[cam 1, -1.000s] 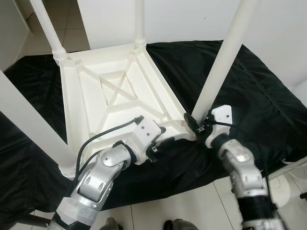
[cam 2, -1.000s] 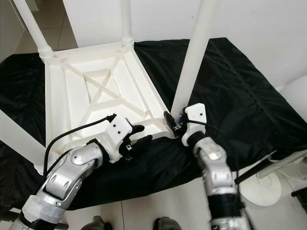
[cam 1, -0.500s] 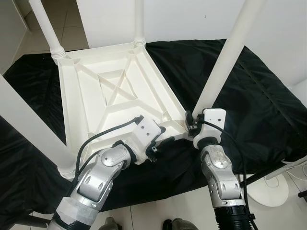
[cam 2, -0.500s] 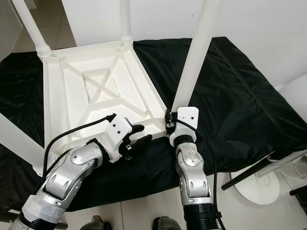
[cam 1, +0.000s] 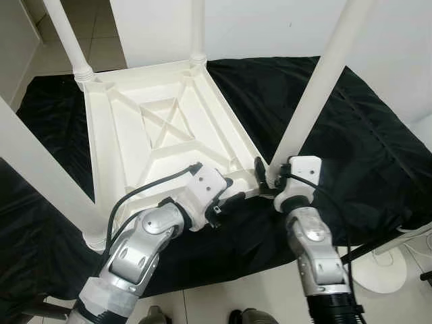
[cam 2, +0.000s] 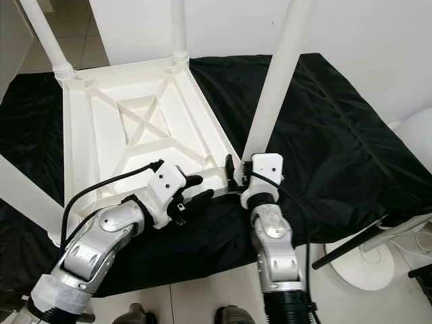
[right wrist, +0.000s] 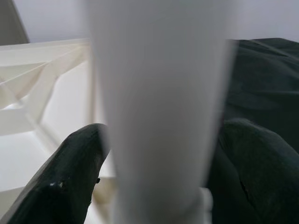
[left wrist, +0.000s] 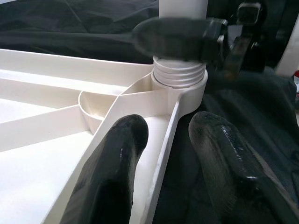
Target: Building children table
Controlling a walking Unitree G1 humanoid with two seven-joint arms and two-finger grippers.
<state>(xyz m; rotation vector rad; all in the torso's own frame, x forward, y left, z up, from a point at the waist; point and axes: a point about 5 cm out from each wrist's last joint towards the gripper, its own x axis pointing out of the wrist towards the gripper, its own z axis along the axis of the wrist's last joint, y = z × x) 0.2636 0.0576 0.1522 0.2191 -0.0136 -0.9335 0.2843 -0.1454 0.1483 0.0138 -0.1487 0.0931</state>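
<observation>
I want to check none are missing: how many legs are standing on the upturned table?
4. Far left white plastic leg, far middle one, near left one, and near right one held by the right gripper.

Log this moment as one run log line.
step: fitting table leg | right gripper: around leg base at corner socket | left gripper: open, straddling tabletop edge | table: upside down on black cloth

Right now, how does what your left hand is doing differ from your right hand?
The right hand grips the near-right table leg just above its threaded base; the left hand straddles the tabletop's rim, fingers apart. Only the right hand works at the corner socket.
</observation>
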